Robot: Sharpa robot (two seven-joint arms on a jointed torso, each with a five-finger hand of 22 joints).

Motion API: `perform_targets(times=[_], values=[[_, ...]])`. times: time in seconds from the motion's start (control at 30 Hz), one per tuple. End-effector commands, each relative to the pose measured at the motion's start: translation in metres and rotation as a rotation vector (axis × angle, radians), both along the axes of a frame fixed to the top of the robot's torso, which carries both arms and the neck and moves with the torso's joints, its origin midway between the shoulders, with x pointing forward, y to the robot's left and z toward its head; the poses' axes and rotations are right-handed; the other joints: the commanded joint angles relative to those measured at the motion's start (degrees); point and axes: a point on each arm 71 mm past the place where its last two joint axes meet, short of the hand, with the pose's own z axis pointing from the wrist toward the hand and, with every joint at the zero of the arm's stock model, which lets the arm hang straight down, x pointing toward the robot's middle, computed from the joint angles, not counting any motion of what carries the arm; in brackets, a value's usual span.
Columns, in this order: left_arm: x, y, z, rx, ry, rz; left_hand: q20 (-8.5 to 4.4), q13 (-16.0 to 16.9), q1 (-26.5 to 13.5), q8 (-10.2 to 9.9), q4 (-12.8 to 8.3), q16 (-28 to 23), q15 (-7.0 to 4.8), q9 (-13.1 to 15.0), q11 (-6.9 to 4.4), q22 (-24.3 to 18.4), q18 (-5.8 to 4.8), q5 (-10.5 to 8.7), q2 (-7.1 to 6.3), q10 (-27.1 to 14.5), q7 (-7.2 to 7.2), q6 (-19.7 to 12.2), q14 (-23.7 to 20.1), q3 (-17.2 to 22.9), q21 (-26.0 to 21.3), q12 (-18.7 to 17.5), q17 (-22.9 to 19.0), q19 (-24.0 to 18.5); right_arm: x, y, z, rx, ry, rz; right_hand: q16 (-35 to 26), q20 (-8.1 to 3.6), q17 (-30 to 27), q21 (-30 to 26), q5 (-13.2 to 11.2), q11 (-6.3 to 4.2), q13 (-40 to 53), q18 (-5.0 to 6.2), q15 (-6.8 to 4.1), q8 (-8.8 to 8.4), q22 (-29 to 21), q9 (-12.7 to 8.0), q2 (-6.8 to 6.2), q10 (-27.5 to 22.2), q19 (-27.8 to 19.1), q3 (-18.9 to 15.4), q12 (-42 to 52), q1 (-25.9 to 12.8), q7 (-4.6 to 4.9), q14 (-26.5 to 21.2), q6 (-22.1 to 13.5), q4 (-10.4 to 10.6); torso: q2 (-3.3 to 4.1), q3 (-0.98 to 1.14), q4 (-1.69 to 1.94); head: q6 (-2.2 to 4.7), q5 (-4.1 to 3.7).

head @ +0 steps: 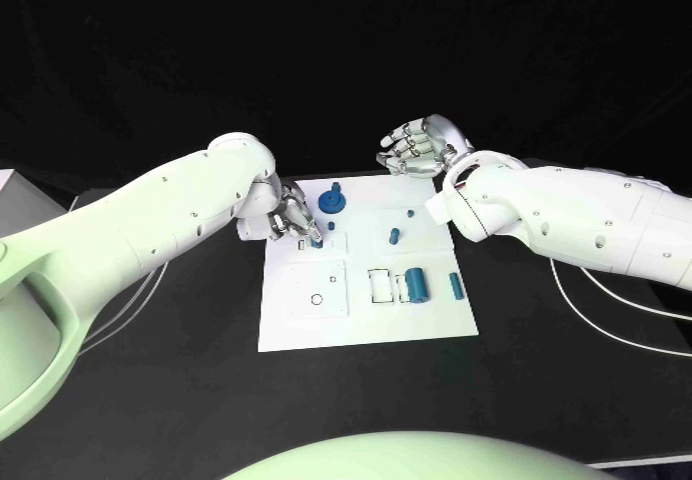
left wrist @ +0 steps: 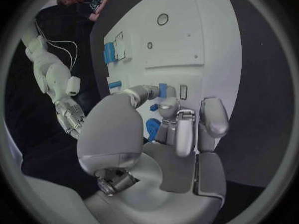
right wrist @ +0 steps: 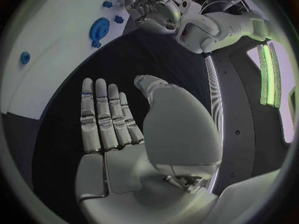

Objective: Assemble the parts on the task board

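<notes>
The white task board [head: 361,300] lies mid-table. My left hand [head: 296,218] hovers over its far left part, and its thumb and a fingertip [left wrist: 168,106] pinch a small blue peg [left wrist: 162,90] beside a narrow slot [left wrist: 183,91]. A blue round gear piece [head: 333,204] stands just beyond that hand. Other blue parts lie on the board: a short peg [head: 394,236], a cylinder [head: 417,284] next to a white frame [head: 379,285], and a bar [head: 456,286]. My right hand [head: 418,147] is raised past the board's far edge, fingers apart, palm empty [right wrist: 118,149].
The black table [head: 173,380] surrounds the board. A ring-shaped hole [head: 317,299] marks the board's near left panel. White cables [head: 620,310] trail over the table under my right arm. A pale box edge [head: 12,200] sits at the far left.
</notes>
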Motion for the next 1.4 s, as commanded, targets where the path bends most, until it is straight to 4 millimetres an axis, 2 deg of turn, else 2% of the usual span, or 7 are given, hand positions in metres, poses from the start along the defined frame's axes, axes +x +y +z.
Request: perform_targets(times=[0.03,0.43,0.57,1.13,1.27,1.4], values=[[-0.0019,-0.0004,-0.0032,0.010,0.013,-0.014,-0.10,0.05,0.82,0.20,-10.64,0.32,-0.05,0.33,-0.18,0.08,0.07,0.25,0.48,0.24,-1.06,1.42,5.50,10.30,0.28,0.14,13.68,0.47,0.0001,0.0005,0.0011,0.018,-0.014,0.008,-0.39,0.23,-0.24,-0.39,0.32,0.38,-0.35,0.73,0.02,-0.30,-0.27,-0.11,-0.37,0.02,-0.20,-0.10,-0.45,-0.21,1.84,-0.41,-0.52,-0.36,-0.01,-0.01,0.00,-0.03,-0.07],[-0.0020,0.0022,-0.0023,0.000,0.032,-0.015,-0.14,0.46,0.83,0.25,-10.93,0.45,-0.11,0.43,-0.26,0.43,0.01,0.83,0.35,0.62,-1.15,1.74,5.58,10.33,0.46,0.42,13.93,0.64,0.0009,0.0012,-0.0002,0.016,-0.005,0.013,-2.46,0.79,-1.80,-1.27,0.43,0.78,-2.44,0.70,0.58,-0.44,-2.25,-0.46,-0.17,-0.39,-1.04,-0.38,-0.76,-0.24,2.18,-1.20,-0.95,-0.75,0.00,0.03,0.06,-0.06,-0.11],[-0.0019,0.0022,-0.0020,-0.002,0.035,-0.015,-0.14,0.63,0.80,0.27,-10.96,0.44,-0.12,0.46,-0.27,0.41,0.02,0.97,0.33,0.72,-1.16,1.79,5.58,10.33,0.46,0.53,13.92,0.63,0.0011,0.0018,-0.0005,0.015,-0.005,0.016,-3.69,1.08,-2.62,-1.34,0.53,0.95,-3.49,0.72,0.84,-0.43,-3.36,-0.60,-0.06,-0.66,-1.75,-0.52,-0.86,-0.26,2.30,-1.65,-1.09,-0.95,0.05,-0.04,0.04,-0.09,-0.11],[0.0002,0.0040,-0.0027,-0.001,0.036,-0.003,-0.16,0.78,0.73,0.29,-10.95,0.42,-0.13,0.54,-0.28,0.42,0.02,1.20,0.36,0.83,-1.17,1.87,5.56,10.34,0.48,0.62,13.87,0.62,0.0005,0.0032,-0.0012,0.015,-0.004,0.023,-4.70,1.30,-3.34,-1.31,0.62,1.14,-4.45,0.73,1.05,-0.52,-4.32,-0.77,-0.02,-1.04,-2.27,-0.80,-0.98,-0.30,2.45,-1.90,-1.43,-1.14,-0.02,0.00,0.10,-0.35,-0.16],[0.0003,0.0020,-0.0030,-0.001,0.037,-0.004,-0.16,0.91,0.68,0.29,-10.91,0.40,-0.13,0.56,-0.27,0.40,0.02,1.24,0.39,0.89,-1.16,1.88,5.55,10.34,0.48,0.70,13.84,0.60,0.0002,0.0037,-0.0012,0.015,-0.005,0.024,-4.88,1.35,-3.48,-1.31,0.70,1.19,-4.65,0.73,1.10,-0.54,-4.51,-0.81,0.01,-1.14,-2.38,-0.85,-1.00,-0.28,2.50,-1.94,-1.51,-1.19,-0.04,-0.07,0.01,-0.37,-0.05],[0.0004,0.0002,-0.0034,0.000,0.040,-0.006,-0.16,0.93,0.62,0.30,-10.86,0.41,-0.13,0.59,-0.26,0.43,0.02,1.26,0.43,0.92,-1.16,1.90,5.56,10.32,0.49,0.72,13.86,0.62,-0.0001,0.0044,-0.0010,0.013,-0.007,0.026,-5.21,1.45,-3.72,-1.31,0.85,1.29,-5.00,0.73,1.20,-0.60,-4.86,-0.88,0.03,-1.35,-2.57,-0.99,-1.06,-0.26,2.58,-2.04,-1.71,-1.28,-0.02,0.00,0.03,-0.31,-0.01]])
